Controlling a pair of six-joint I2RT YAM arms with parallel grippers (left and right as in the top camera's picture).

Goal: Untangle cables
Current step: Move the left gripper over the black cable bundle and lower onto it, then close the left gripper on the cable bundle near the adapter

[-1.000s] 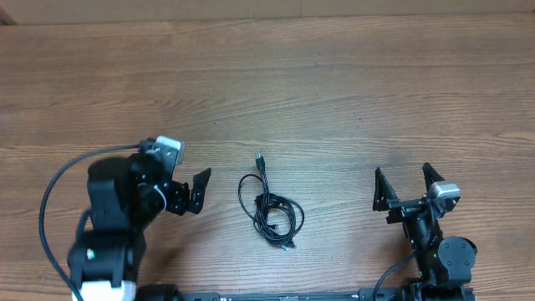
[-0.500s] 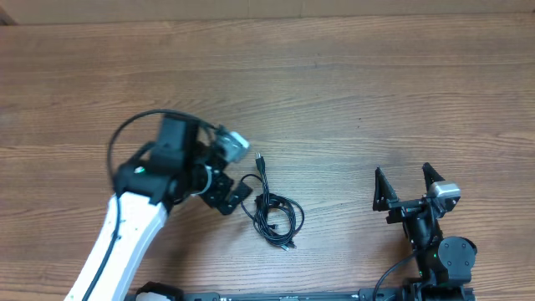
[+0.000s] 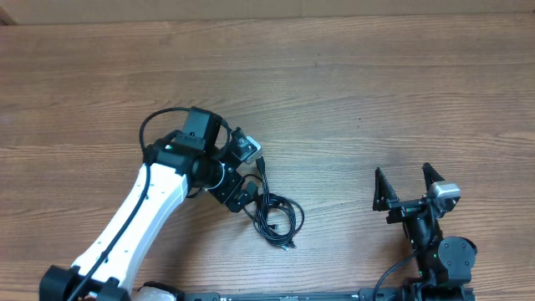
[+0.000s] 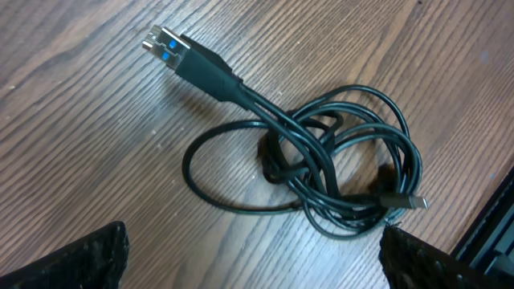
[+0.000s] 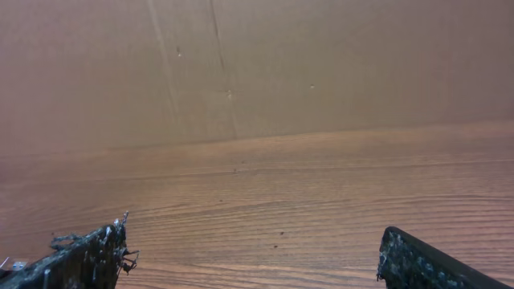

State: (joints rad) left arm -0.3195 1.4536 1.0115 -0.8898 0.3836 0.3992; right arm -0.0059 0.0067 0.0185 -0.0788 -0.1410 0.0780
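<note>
The cables (image 3: 272,213) lie in one small bunch on the table (image 3: 376,84), right at the tips of your left pincer (image 3: 244,199). In the left wrist view the loops cross over one another between the two spread fingertips (image 4: 80,257) and a little ahead of them, so that pincer stands wide open and grips nothing. One plug with two blue-filled holes points away from the pincer, clear of the knot. A small plug (image 4: 405,201) rests just beside the other fingertip.

Your left arm reaches diagonally from the near edge, with its wrist bent down over the bunch. Your right pincer (image 3: 405,186) sits well apart from the cables, its arm folded by the near edge. Its fingers are spread (nothing lies between them) and point across the wood toward a brown wall (image 5: 321,64). Bare wood runs ahead of both pincers and on every side of the bunch.
</note>
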